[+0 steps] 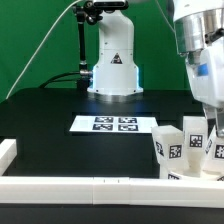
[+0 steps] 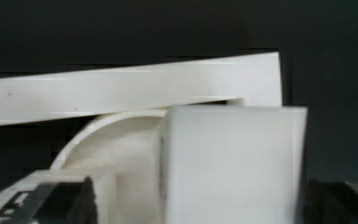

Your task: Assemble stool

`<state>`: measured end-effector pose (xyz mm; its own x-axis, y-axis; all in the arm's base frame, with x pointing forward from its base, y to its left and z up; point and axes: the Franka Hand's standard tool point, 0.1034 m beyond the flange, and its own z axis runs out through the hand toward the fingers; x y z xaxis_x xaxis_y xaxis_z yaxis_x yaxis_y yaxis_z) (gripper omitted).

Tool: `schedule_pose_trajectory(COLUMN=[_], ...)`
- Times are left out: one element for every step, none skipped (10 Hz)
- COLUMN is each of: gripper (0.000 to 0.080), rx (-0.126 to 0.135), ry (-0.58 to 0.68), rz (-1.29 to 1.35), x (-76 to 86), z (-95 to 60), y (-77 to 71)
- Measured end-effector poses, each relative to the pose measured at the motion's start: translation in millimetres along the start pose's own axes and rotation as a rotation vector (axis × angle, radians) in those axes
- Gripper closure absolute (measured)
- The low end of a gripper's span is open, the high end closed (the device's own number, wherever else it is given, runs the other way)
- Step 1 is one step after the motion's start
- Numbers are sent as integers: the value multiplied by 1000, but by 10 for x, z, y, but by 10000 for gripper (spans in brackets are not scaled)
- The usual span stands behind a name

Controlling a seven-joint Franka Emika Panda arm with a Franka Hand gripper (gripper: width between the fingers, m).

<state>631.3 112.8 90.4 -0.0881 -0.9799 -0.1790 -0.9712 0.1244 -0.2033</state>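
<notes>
A white rail (image 1: 70, 186) runs along the near table (image 1: 40, 115) edge. Behind it, at the exterior view's right, tagged legs (image 1: 168, 145) stand upright on the seat (image 1: 180, 176). The gripper (image 1: 208, 100) hangs over them; it is opening. Farther back lies the marker board (image 1: 113, 124).

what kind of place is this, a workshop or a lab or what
Most likely a robotics lab test bench: a green backdrop curtain behind a black table, a marker board of printed tags lying flat on it, and white border rails fencing the work area.
</notes>
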Motion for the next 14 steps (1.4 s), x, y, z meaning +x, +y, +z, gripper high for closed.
schedule_pose_trajectory(gripper=[173, 173, 154, 151, 151, 150, 150, 150, 150, 150, 150, 150, 150, 150], rx=[1, 10, 22, 19, 17, 18, -5, -19, -16, -6, 8, 6, 4, 4], ry=[-9, -18, -23, -20, -19, -18, -2, 7, 6, 9, 18, 19, 20, 21], rz=[-23, -31, -58, -83, -85, -135, -330, -504, -642, -679, -711, -789, -851, -927], x=[-41, -81, -107, -93, -90, -89, -86, -103, -94, -90, -80, -72, -69, -66], z=[-67, -142, -215, -189, -174, -175, -154, -159, -169, -183, -196, -188, -187, -186], y=[-37, -70, -104, -90, -82, -83, -54, -53, -73, -96, -123, -120, -120, -120])
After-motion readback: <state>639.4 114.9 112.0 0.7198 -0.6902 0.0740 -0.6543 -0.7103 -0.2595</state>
